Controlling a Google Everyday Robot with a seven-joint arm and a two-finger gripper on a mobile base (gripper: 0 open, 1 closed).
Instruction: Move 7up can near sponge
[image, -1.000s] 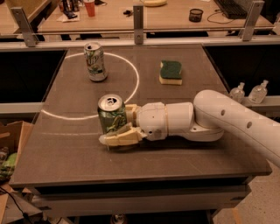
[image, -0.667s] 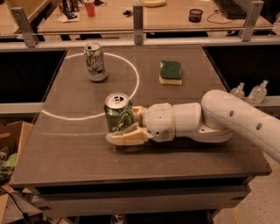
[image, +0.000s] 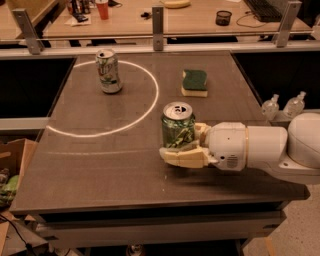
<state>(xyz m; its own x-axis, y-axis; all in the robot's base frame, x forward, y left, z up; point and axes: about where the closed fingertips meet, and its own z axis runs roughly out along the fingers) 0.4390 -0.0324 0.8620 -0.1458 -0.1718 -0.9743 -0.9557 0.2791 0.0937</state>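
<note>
A pale silver can (image: 108, 71) stands upper left, inside the white circle line (image: 150, 107). At centre the dark green 7up can (image: 178, 127) is upright, clasped between the cream fingers of the gripper (image: 178, 143), which reaches in from the right. The sponge (image: 194, 82) lies apart, just above it in frame. The table (image: 100, 165) is matte grey-brown. Two clear bottles (image: 271, 106) stand at the right edge.

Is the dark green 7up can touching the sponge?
No, the dark green can, gripped by the end effector nearer the camera, stands clear of the green-topped yellow sponge.
</note>
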